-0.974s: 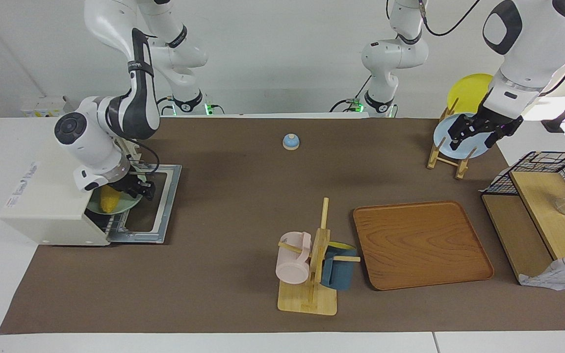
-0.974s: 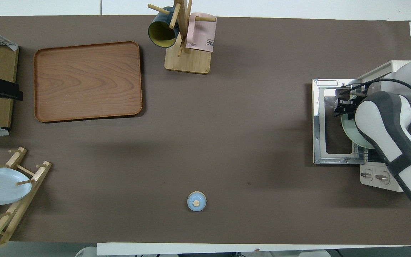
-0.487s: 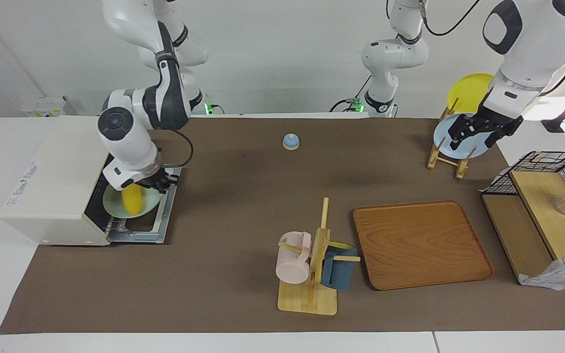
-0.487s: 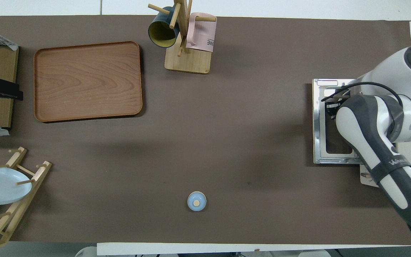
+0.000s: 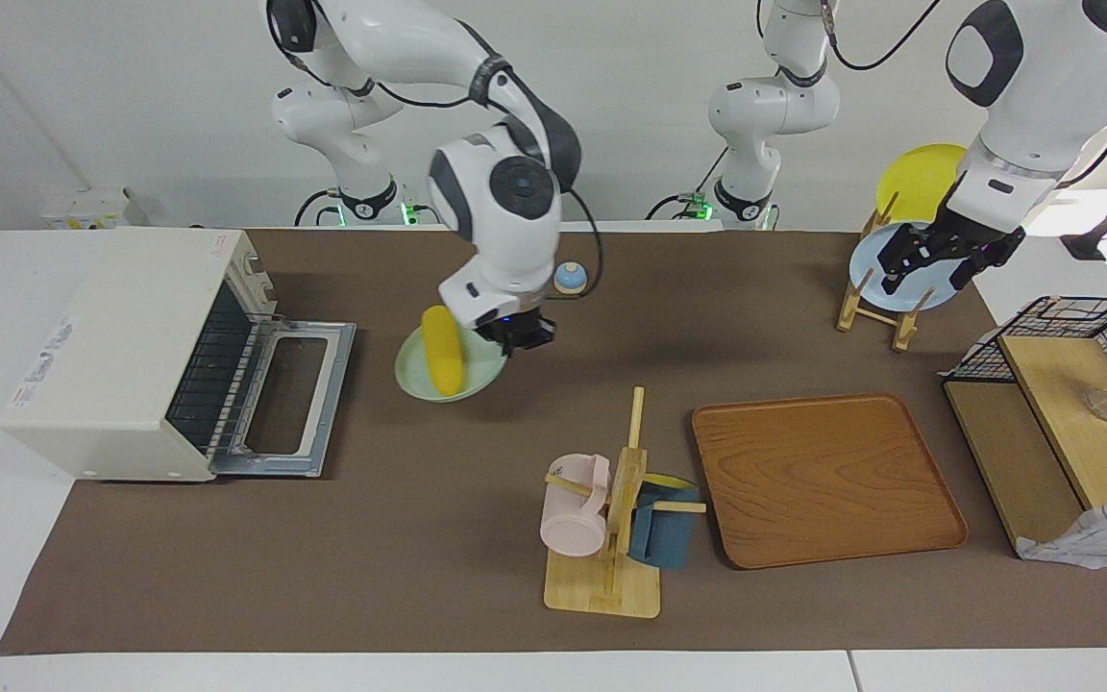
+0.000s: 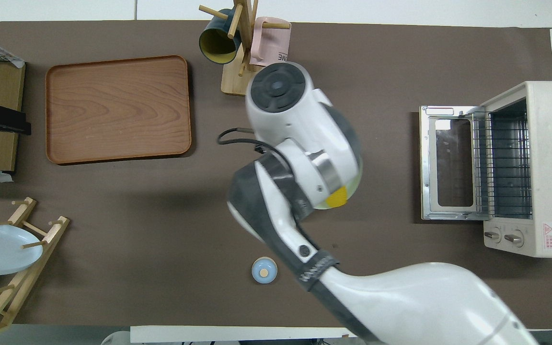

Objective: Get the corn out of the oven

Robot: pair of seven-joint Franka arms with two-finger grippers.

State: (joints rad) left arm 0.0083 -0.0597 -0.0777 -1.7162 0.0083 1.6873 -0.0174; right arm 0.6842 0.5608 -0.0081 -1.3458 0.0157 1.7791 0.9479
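Note:
The yellow corn (image 5: 443, 363) lies on a pale green plate (image 5: 419, 384). My right gripper (image 5: 518, 336) is shut on the plate's rim and holds it over the brown mat, between the oven (image 5: 102, 346) and the table's middle. The cream-white oven stands at the right arm's end with its door (image 5: 299, 404) folded down flat and nothing on its wire rack (image 6: 506, 163). In the overhead view the right arm covers the plate, and only the corn's tip (image 6: 337, 197) shows. My left gripper (image 5: 933, 261) waits, open, by the wire shelf.
A mug tree (image 5: 611, 519) with a pink and a blue mug stands farther from the robots than the plate. Beside it lies a wooden tray (image 5: 823, 476). A blue bell (image 5: 570, 277), a plate rack (image 5: 885, 308) and a wire shelf (image 5: 1063, 404) are also here.
My right gripper has drawn the green plate with the corn out of the oven and carried it toward the table's middle. The left arm has not moved.

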